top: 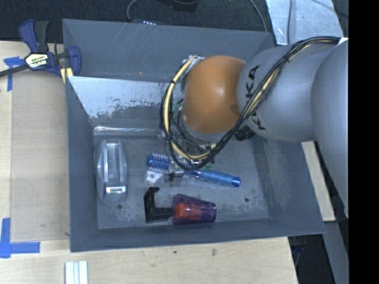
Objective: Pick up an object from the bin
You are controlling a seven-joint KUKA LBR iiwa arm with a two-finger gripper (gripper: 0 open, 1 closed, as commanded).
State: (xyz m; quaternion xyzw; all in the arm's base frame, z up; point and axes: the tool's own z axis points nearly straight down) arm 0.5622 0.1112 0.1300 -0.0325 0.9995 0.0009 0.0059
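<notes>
Grey metal bin point(80, 158) seen from above, holding four loose things, one of each kind. At far left of the floor lies one clear, rounded plastic piece point(111, 167) with a small white label at its near end, well apart from the others. Right of it, near the middle, lies the toothed head of one blue brush. Nearer the front wall lies one black L-shaped piece point(154, 206), its foot touching one translucent purple-and-orange cup-like container point(193, 210) that lies on its side. The gripper point(175, 174) is low over the middle of the floor, just right of the blue toothed head and at the left end of the brush's blue handle, which lies slanted towards the right wall. Which of these two parts of the brush it touches cannot be told, and whether the gripper is spread or closed cannot be told either, as its tip is largely hidden under the wrist. Above it sit the rounded orange cover point(210, 93) and one bundle of yellow and black cables point(172, 108). The grey arm point(296, 93) enters from the right.
</notes>
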